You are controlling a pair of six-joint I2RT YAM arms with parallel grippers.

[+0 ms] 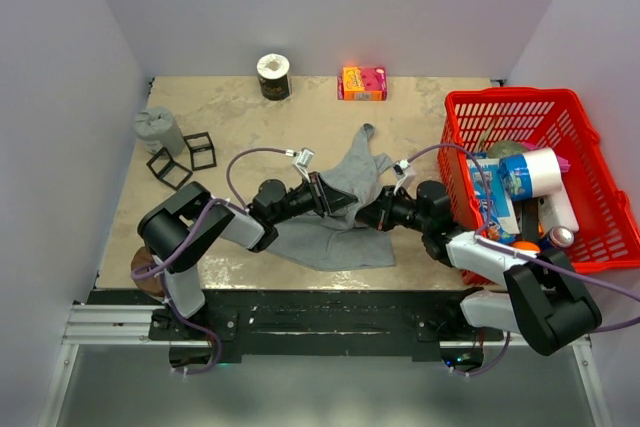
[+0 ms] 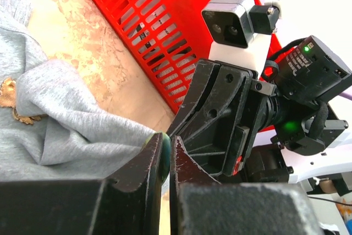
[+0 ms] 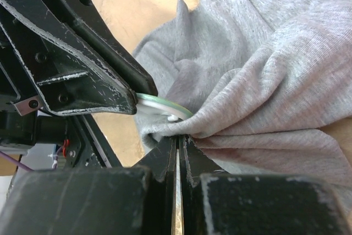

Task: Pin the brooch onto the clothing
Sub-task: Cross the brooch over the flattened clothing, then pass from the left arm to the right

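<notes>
"Where was the clothing point(image 1: 335, 242)?"
"Middle of the worktop point(image 1: 240, 127), lying lengthwise from near-left to far-right, straps pointing away from the arms."
"And the fingers?"
"The right fingers point(image 3: 158, 162) were pinched shut on a fold of it. The left fingers point(image 2: 140, 174), barely apart, gripped a pale round disc point(image 3: 159, 104) against it."

1 top point(image 1: 330, 242), 1 bskt point(image 1: 510, 97), 1 box point(image 1: 362, 83)
</notes>
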